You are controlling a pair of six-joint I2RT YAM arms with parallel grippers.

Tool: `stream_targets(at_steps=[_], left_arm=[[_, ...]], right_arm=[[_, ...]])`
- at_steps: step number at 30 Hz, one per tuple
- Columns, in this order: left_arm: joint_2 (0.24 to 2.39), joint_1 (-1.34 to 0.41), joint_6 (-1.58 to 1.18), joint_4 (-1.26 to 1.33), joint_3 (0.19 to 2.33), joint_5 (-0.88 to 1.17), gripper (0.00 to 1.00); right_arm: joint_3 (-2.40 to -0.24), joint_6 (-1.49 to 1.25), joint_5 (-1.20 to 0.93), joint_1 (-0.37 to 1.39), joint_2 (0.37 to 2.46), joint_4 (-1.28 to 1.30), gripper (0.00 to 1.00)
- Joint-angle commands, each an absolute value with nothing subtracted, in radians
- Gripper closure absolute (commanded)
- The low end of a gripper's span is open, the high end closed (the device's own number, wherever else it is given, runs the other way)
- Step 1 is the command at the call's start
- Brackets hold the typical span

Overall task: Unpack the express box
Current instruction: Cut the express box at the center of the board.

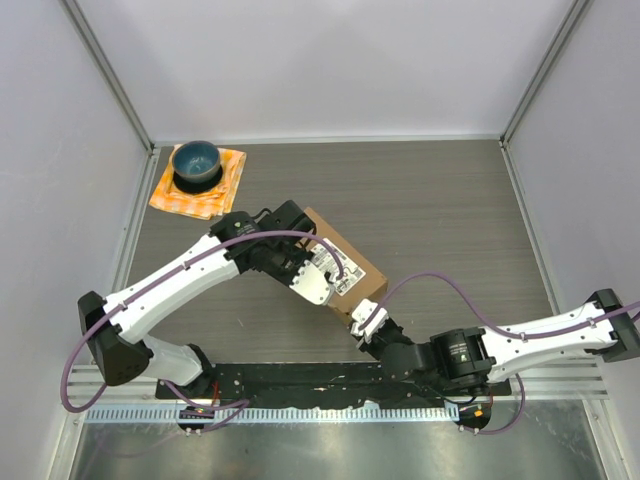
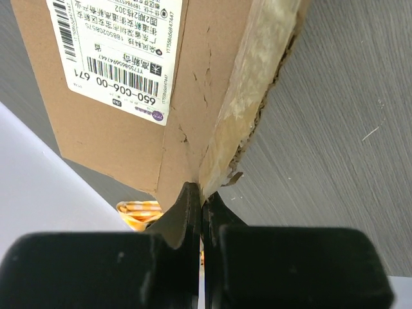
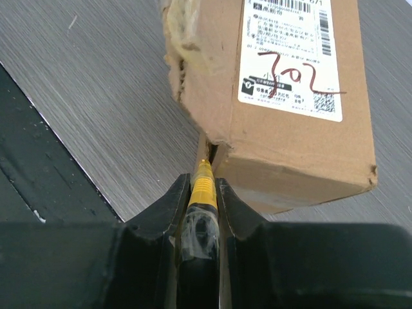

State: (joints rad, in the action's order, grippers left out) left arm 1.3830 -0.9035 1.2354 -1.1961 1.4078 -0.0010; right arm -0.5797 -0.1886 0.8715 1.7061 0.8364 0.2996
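Top view: one brown express box [image 1: 360,268] lies slantwise at the middle of the grey table [image 1: 430,210]. Two arms meet it. The left gripper [image 1: 320,286] covers part of the box's top at its eight o'clock side, and the right gripper [image 1: 365,320] sits at its six o'clock corner; neither grip is readable from here. At ten o'clock from the box, well apart, one blue bowl [image 1: 195,162] rests on one orange cloth [image 1: 200,190].

Left wrist view: the box fills the upper frame, cut off at the top. One white shipping label [image 2: 116,51] is partly visible. The left gripper's black fingers [image 2: 183,215] are pressed together, tips touching the box's torn, taped corner; whether they pinch any tape cannot be told. A sliver of the cloth shows at seven o'clock.

Right wrist view: the right gripper pinches one yellow tool [image 3: 204,187], whose tip meets a gap at the box's near bottom edge. Its rear end is hidden between the fingers. A label carries red handwriting.
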Motion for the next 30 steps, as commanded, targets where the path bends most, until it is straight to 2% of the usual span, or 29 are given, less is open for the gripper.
stream_targets(at_steps=[1, 16, 23, 30], left_arm=[[1.407, -0.899, 1.229, -1.255, 1.439, -0.074, 1.0], [1.427, -0.899, 1.224, -1.307, 1.468, -0.066, 1.0], [1.425, -0.899, 1.241, -1.338, 1.463, -0.077, 1.0], [1.43, -0.899, 1.232, -1.345, 1.47, -0.069, 1.0]], right_arm=[[-0.6, -0.212, 0.925, 1.712, 0.87, 0.281, 0.99], [-0.56, -0.19, 0.976, 1.712, 0.862, 0.233, 0.99], [-0.542, -0.04, 0.983, 1.715, 0.853, 0.135, 0.99], [-0.528, -0.093, 0.989, 1.715, 0.856, 0.173, 0.99]])
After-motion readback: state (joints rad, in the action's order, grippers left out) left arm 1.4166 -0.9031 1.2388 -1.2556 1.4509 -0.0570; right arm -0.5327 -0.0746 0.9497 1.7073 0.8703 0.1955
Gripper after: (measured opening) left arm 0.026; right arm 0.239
